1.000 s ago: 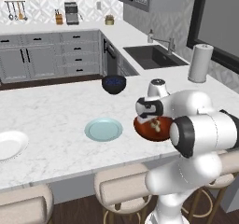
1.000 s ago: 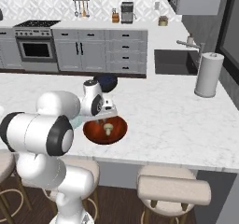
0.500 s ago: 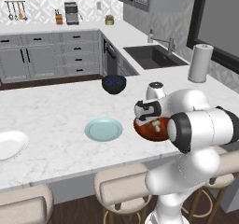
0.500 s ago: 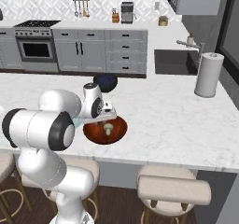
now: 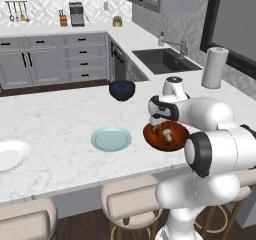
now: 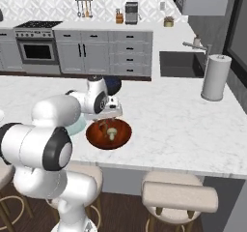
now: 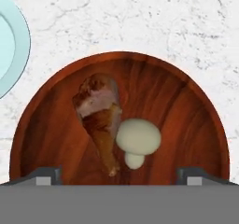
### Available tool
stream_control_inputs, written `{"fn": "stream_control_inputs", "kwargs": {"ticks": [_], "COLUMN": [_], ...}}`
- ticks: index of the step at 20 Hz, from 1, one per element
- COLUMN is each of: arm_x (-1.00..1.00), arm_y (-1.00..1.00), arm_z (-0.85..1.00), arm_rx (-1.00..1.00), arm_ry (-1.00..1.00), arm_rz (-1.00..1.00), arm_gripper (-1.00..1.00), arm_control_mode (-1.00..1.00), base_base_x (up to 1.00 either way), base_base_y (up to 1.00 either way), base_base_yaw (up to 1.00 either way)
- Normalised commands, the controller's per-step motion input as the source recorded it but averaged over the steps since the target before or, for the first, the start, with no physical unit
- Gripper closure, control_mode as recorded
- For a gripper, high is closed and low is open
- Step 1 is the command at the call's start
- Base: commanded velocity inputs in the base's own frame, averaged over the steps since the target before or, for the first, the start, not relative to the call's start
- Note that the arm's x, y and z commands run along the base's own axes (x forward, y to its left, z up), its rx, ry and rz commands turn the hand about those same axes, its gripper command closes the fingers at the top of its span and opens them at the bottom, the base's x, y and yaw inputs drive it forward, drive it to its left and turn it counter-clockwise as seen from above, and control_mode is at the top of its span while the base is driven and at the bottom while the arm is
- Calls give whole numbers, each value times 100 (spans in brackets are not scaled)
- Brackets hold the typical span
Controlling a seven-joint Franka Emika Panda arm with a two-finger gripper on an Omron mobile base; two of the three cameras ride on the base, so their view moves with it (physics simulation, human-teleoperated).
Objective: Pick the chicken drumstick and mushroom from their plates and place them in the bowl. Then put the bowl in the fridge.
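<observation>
The reddish-brown bowl (image 7: pixel 186 120) (image 5: pixel 176 140) (image 6: pixel 124 133) stands on the marble island. Inside it lie the chicken drumstick (image 7: pixel 100 118) and, touching its side, the beige mushroom (image 7: pixel 137 139) (image 5: pixel 167 134) (image 6: pixel 112 132). My gripper (image 7: pixel 121 175) (image 5: pixel 159 126) (image 6: pixel 107 116) hovers just above the bowl, pointing down. It is open: its fingertips (image 7: pixel 46 174) stand wide apart with nothing between them. The light blue plate (image 5: pixel 111 138) (image 7: pixel 11 50) lies bare to the left of the bowl, and the white plate (image 5: pixel 10 155) at the far left. The fridge is out of view.
A dark navy bowl (image 5: pixel 122 90) (image 6: pixel 114 85) sits behind the red-brown bowl. A paper towel roll (image 5: pixel 214 67) (image 6: pixel 215 77) stands at the right by the sink (image 5: pixel 162 60). Stools line the island's near edge.
The hand has risen a little above the bowl. The drumstick now lies released in the bowl; bowl and mushroom have stayed where they were.
</observation>
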Motion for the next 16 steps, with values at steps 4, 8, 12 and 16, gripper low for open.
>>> {"fn": "stream_control_inputs", "kwargs": {"ticks": [4,8,12,16], "arm_x": [-59,-42,-7,0], "arm_y": [-98,-96,-26,0], "arm_z": [48,8,-27,-61], "arm_rx": [26,22,4,2], "arm_ry": [0,4,0,0], "arm_rz": [-30,-35,-22,-17], "arm_gripper": [-100,-100,-100,-100], "arm_control_mode": [-100,-100,-100,-100], "base_base_x": [0,0,0,0], "base_base_y": [0,0,0,0], "base_base_yaw": [0,0,0,0]}}
